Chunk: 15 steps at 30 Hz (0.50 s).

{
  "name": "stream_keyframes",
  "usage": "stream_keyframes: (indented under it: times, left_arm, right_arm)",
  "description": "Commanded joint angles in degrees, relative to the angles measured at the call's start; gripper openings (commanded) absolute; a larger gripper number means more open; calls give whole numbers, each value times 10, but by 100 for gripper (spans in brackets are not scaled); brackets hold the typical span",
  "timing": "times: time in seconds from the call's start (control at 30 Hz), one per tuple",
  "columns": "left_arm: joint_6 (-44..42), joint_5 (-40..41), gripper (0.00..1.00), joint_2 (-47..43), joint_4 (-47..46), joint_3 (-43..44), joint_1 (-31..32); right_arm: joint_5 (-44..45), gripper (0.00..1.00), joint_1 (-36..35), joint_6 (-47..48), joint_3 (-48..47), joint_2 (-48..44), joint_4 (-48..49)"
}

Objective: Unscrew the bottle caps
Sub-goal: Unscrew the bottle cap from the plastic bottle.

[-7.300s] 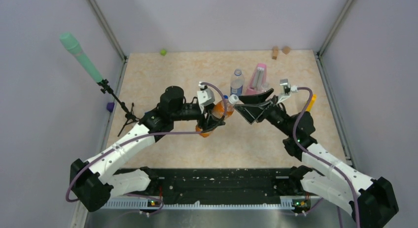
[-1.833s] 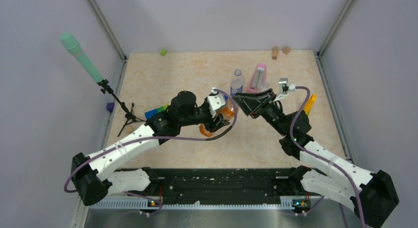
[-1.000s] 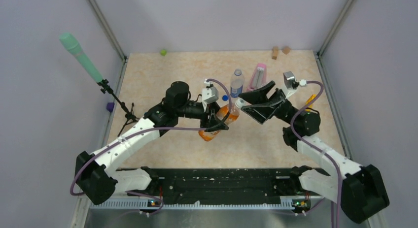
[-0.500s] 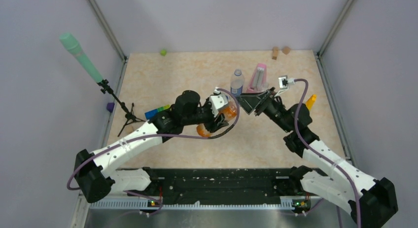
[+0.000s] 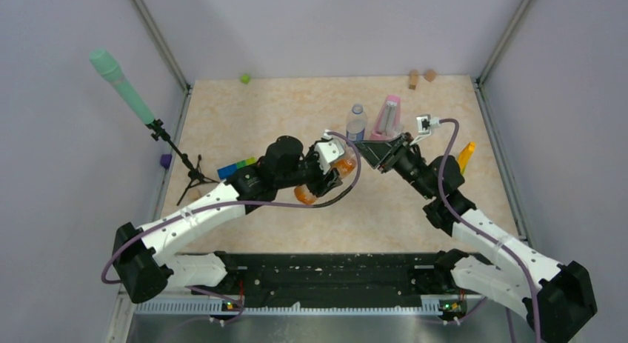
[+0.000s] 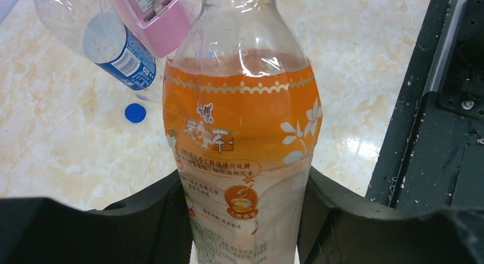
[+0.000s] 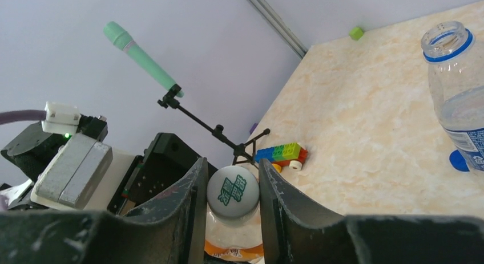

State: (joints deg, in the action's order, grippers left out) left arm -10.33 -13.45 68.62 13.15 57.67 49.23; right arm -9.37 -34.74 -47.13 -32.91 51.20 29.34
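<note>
My left gripper [image 6: 244, 184] is shut on the lower body of the orange-tinted bottle [image 6: 242, 133], holding it tilted above the table's middle [image 5: 342, 165]. Its white cap [image 7: 233, 193], printed with green characters, sits on the neck between the fingers of my right gripper [image 7: 231, 164], which is shut on it. In the top view the right gripper [image 5: 363, 152] meets the left gripper [image 5: 326, 176] at the bottle's top. Behind them stands a clear bottle with a blue label [image 5: 356, 123], its mouth open [image 7: 445, 36]. A dark blue cap [image 6: 135, 113] lies loose on the table beside it.
A pink metronome [image 5: 388, 115] stands right of the clear bottle. A multicoloured brick block [image 5: 235, 167] lies left of my left arm. A green microphone on a tripod [image 5: 122, 87] is at the left edge. A green cube [image 5: 244, 78], wooden blocks [image 5: 413, 78] and a yellow object [image 5: 465, 155] lie further off.
The right gripper stood open beside the cap and has moved in and closed on it. The left arm has swung the orange bottle's top toward the right gripper.
</note>
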Motion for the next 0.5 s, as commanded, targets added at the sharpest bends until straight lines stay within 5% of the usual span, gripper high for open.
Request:
stream_keyframes:
  times: [0.0,0.13,0.33,0.47]
  left_arm:
    - [-3,-6,0,5,-21,27,2]
    - [0,-51,0,-7,-27,18,-10]
    - [47,-343,0,-8,-69,6,-97]
    - [78,-449,0,-3,-97,7,-113]
  right_arm:
    - [-28,0,-4,-1,14,3,94]
    - [-88,0,-4,58,17,11,138]
    - [-313,0,27,39,13,79,333]
    - [-410,0,39,-2,-9,124,427]
